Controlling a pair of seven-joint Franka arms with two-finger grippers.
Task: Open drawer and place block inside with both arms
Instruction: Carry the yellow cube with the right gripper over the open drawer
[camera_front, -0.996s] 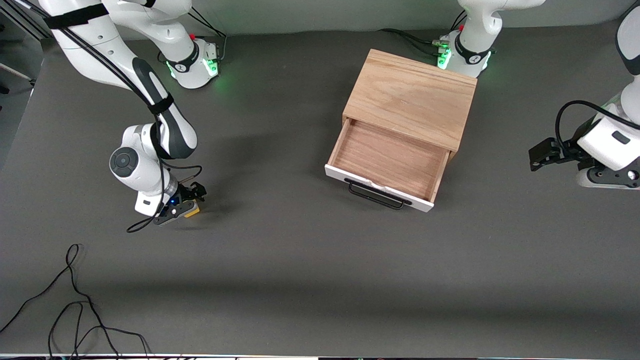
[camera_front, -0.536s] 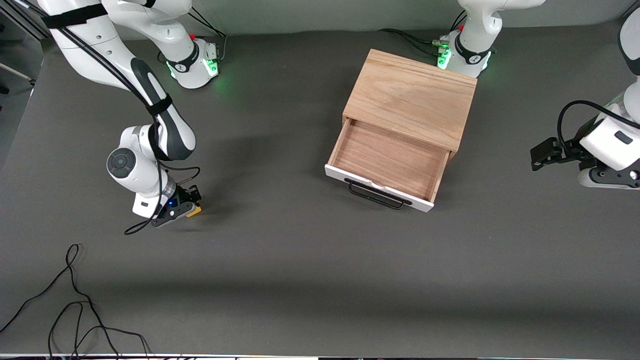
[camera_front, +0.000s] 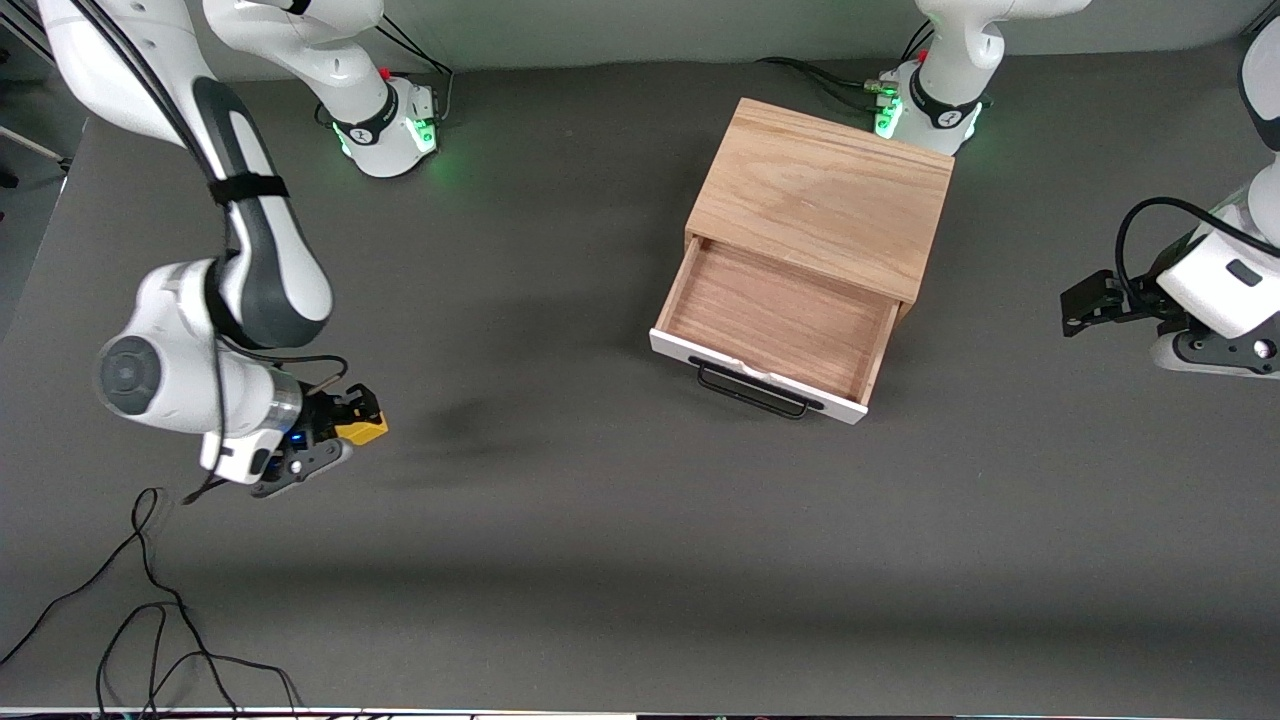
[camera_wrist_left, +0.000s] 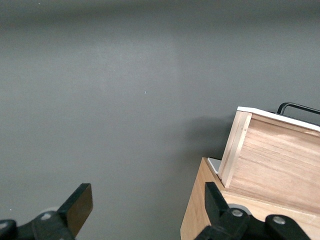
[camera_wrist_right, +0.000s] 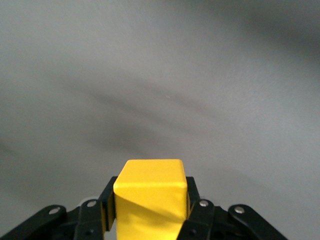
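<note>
My right gripper (camera_front: 357, 420) is shut on the small yellow block (camera_front: 362, 430), (camera_wrist_right: 150, 197) and holds it up above the grey table toward the right arm's end. Its black fingers (camera_wrist_right: 106, 202) press the block's two sides. The drawer (camera_front: 775, 325) stands pulled out of the light oak box (camera_front: 820, 195), showing its bare wood inside, white front panel and black wire handle (camera_front: 750, 392). My left gripper (camera_front: 1078, 310), (camera_wrist_left: 145, 205) waits open with nothing between its fingers, over the table at the left arm's end, beside the box. The drawer's side (camera_wrist_left: 275, 160) shows in the left wrist view.
A loose black cable (camera_front: 150, 600) lies on the grey table (camera_front: 600, 540) near the front camera, at the right arm's end. The two arm bases (camera_front: 385, 125), (camera_front: 930, 110) glow green along the table's back edge.
The right gripper closed on the block and lifted it off the table, swinging up and slightly toward the right arm's end. The left arm barely moved.
</note>
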